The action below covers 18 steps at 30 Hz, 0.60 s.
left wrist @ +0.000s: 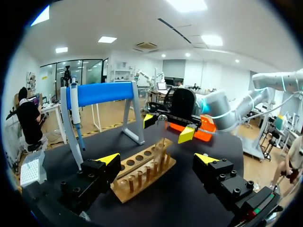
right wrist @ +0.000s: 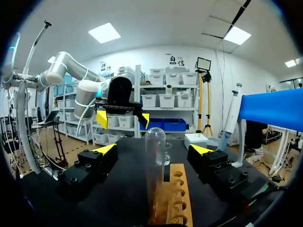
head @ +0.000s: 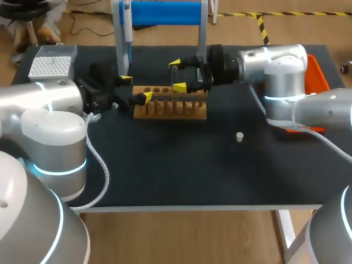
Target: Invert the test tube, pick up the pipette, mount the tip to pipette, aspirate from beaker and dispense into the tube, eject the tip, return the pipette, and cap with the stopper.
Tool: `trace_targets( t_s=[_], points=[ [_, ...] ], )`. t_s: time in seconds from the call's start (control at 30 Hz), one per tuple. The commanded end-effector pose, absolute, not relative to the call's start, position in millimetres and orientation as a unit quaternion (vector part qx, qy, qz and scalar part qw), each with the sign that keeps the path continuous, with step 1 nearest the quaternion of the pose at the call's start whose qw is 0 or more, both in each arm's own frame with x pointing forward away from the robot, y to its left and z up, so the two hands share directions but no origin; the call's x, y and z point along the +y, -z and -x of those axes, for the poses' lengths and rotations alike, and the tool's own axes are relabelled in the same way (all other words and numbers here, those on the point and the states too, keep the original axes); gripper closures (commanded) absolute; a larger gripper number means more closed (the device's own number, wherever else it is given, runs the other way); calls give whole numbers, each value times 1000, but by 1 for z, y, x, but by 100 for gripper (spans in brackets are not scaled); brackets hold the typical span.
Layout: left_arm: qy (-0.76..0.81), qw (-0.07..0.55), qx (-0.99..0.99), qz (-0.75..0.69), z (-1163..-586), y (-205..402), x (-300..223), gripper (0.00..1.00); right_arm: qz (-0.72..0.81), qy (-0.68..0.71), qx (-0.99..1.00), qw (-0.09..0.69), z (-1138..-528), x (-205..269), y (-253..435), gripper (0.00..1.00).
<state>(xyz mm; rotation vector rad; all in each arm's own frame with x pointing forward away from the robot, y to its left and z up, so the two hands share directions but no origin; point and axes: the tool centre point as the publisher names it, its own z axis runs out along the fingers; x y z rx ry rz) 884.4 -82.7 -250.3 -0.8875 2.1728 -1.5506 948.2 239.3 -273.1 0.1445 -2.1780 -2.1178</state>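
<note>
Matte black tabletop (head: 181, 170); slotted wooden rack (head: 170, 109) holding clear glass test tube (right wrist: 155, 161) upright. Right gripper (right wrist: 153, 149) spread around it, seemingly untouching; left gripper (left wrist: 157, 159) spread nearby. Small white stopper (head: 240, 136) well apart.

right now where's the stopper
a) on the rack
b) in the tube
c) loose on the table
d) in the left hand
c: the stopper stands by itself on the bare table, well apart from the rack.
</note>
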Motion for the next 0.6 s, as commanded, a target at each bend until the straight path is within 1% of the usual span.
trace_targets(
  t_s=[0.03,0.23,0.3,0.33,0.4,0.43,0.47,0.5,0.57,0.6],
  points=[
    [548,165,759,310,-884,253,-82,0,-53,698,-712,58,-953,245,278,0],
    [548,165,759,310,-884,253,-82,0,-49,702,-708,58,-952,248,279,0],
    [548,165,759,310,-884,253,-82,0,-47,703,-707,57,-953,249,278,6],
    [548,165,759,310,-884,253,-82,0,-46,703,-707,57,-953,249,278,13],
    [548,165,759,310,-884,253,-82,0,-43,705,-706,56,-954,249,278,22],
    [548,165,759,310,-884,253,-82,0,-42,705,-705,55,-954,248,278,31],
    [548,165,759,310,-884,253,-82,0,-40,707,-704,55,-954,248,278,45],
    [548,165,759,310,-884,253,-82,0,-39,707,-704,55,-955,248,277,52],
    [548,165,759,310,-884,253,-82,0,-38,708,-703,55,-955,248,277,63],
    [548,165,759,310,-884,253,-82,0,-37,708,-703,55,-955,248,276,77]
  ],
)
